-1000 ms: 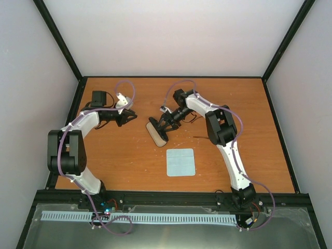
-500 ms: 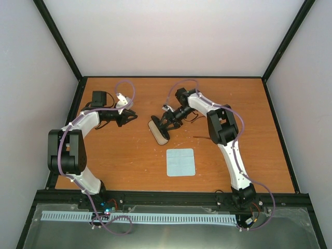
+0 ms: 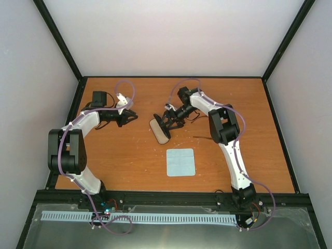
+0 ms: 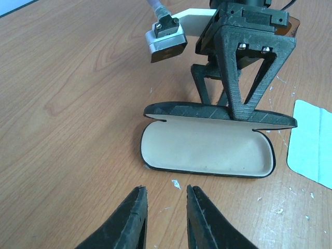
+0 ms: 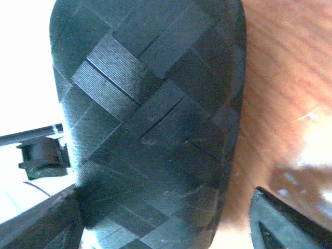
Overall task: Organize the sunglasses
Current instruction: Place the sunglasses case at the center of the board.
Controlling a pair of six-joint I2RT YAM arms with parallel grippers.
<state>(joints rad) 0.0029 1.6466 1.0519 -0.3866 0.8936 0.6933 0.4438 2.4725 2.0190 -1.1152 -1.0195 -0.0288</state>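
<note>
The black glasses case (image 3: 160, 131) lies open mid-table, its light lining (image 4: 207, 150) facing up. Its lid (image 4: 218, 110) leans over the base. My right gripper (image 3: 165, 123) is open behind the lid, and its fingers (image 4: 244, 72) touch the lid's top edge. The lid's woven black outside (image 5: 150, 114) fills the right wrist view between the spread fingertips (image 5: 290, 223). My left gripper (image 4: 163, 189) is open and empty, well above the table just short of the case, and it also shows in the top view (image 3: 129, 118). Of the sunglasses, only a reddish-brown patch (image 4: 293, 24) shows behind the right gripper.
The pale blue cloth (image 3: 181, 162) lies flat nearer the arms than the case, and its edge shows in the left wrist view (image 4: 314, 140). A black boxy thing (image 3: 98, 97) sits at the far left. A thin dark line (image 3: 199, 137) lies beside the right forearm.
My right gripper has drawn back a little toward the far right, and the case has shifted slightly with it. The left arm has not moved.
</note>
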